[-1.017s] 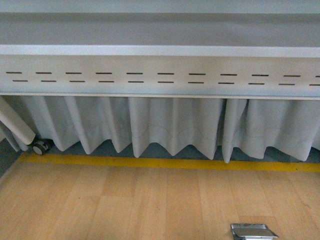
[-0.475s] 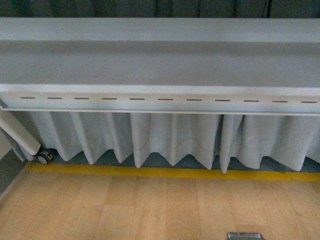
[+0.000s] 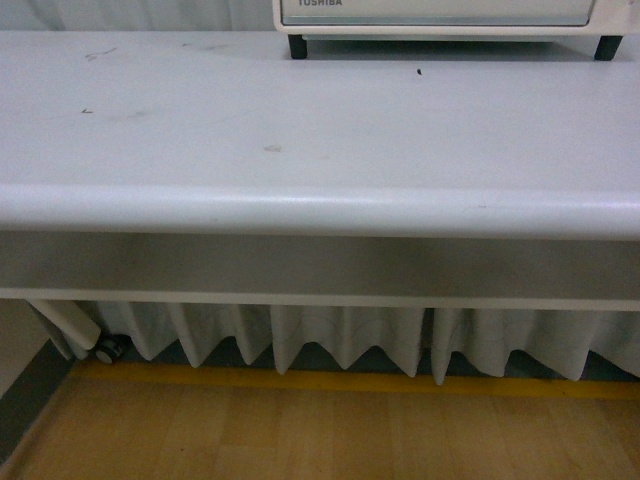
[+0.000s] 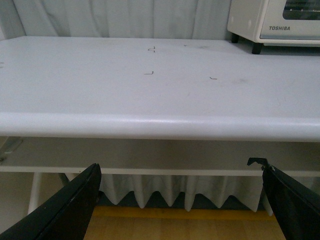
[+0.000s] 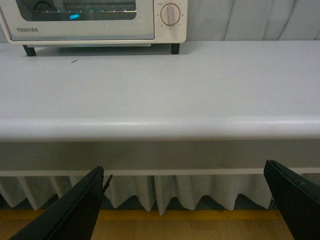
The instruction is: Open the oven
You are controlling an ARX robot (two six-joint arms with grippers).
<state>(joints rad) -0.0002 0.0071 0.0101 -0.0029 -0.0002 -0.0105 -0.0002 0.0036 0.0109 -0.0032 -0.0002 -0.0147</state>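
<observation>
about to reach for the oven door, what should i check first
1. The oven is in view on the table: ok.
2. The door is shut: ok, it looks flush.
3. The handle is in view: not ok, it is cut off in every view.
4. The left hand is open and empty: ok.
5. The right hand is open and empty: ok.
6. Both hands are clear of the table edge: cannot tell.

I see the table (image 3: 300, 130) in pale grey-white, flecked with small dark scuffs. On the table, the oven (image 5: 100, 27) is cream with dark lettering and black feet. Beneath the table hangs a white pleated curtain (image 3: 340, 345), then a yellow stripe (image 3: 350, 382) edging the tan wood-grain floor (image 3: 300, 440). The left gripper (image 4: 176, 165) and right gripper (image 5: 185, 170) are black.
</observation>
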